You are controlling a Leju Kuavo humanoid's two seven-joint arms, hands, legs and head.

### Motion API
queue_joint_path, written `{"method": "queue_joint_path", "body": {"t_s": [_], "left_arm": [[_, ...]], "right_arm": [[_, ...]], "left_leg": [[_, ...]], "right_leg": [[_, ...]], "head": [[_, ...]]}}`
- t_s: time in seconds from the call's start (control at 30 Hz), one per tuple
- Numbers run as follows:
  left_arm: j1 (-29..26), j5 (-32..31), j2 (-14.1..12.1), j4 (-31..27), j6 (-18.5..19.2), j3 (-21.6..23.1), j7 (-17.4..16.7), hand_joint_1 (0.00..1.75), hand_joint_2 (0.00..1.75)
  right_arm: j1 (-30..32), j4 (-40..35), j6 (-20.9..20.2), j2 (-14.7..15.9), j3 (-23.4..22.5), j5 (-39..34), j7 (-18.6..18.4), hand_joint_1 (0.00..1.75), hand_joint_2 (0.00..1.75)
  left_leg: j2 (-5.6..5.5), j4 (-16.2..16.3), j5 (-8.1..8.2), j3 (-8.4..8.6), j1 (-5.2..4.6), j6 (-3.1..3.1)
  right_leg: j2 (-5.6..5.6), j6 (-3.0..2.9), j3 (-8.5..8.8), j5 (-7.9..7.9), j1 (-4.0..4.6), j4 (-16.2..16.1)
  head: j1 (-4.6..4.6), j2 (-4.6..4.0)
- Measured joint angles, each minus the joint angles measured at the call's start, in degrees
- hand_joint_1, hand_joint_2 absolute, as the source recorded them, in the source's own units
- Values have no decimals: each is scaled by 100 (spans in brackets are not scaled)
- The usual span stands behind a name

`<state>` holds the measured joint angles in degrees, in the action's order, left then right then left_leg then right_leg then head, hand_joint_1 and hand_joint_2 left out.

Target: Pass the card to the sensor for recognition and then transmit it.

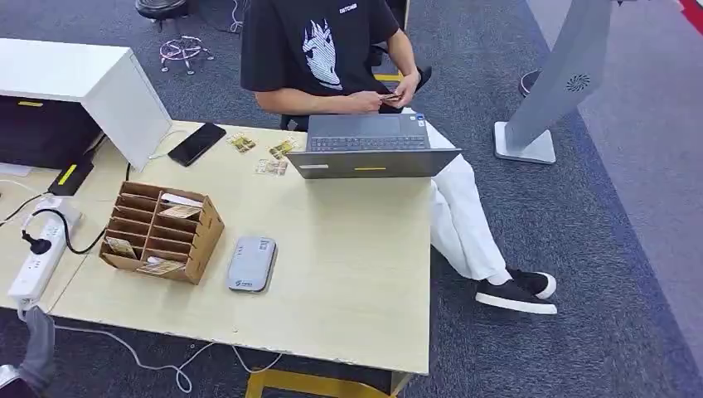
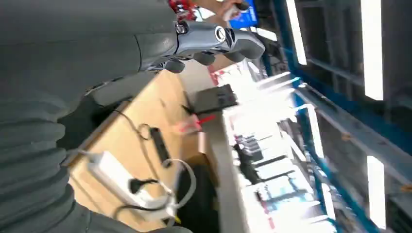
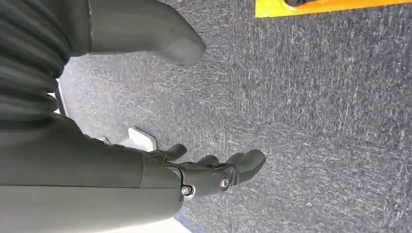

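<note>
A brown slotted card holder (image 1: 162, 232) with several cards (image 1: 180, 211) in it stands on the left half of the wooden table (image 1: 348, 282). Right beside it lies the flat grey sensor (image 1: 251, 264). More loose cards (image 1: 272, 157) lie near the laptop. My left hand (image 1: 37, 348) hangs low off the table's front left corner; in the left wrist view the left hand (image 2: 214, 43) has its fingers apart and holds nothing. My right hand (image 3: 209, 172) hangs over the grey carpet, fingers spread and empty.
A person (image 1: 332, 50) sits behind the open laptop (image 1: 369, 148), handling cards (image 1: 390, 98). A black phone (image 1: 196, 143), a white box (image 1: 83, 83) and a power strip (image 1: 41, 249) with cables lie at the left. A grey stand (image 1: 547, 83) is at the back right.
</note>
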<state>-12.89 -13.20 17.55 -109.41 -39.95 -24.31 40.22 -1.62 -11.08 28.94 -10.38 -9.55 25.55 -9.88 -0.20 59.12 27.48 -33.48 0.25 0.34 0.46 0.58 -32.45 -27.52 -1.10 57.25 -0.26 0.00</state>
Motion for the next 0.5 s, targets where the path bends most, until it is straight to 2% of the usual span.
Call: {"method": "queue_joint_path", "body": {"t_s": [0.27,0.5], "left_arm": [[-22,-266,-8,-591,-13,490,0,0,175],[156,-636,-153,-731,-13,888,0,0,175]], "right_arm": [[-3,0,-87,2,-15,67,-35,0,175],[-16,0,-300,37,-44,249,-129,0,175]], "left_leg": [[0,0,0,0,0,0],[0,0,0,1,-1,0]], "right_leg": [[0,0,-1,0,0,0],[0,0,-1,0,-1,0]], "head": [[0,0],[2,0]]}}
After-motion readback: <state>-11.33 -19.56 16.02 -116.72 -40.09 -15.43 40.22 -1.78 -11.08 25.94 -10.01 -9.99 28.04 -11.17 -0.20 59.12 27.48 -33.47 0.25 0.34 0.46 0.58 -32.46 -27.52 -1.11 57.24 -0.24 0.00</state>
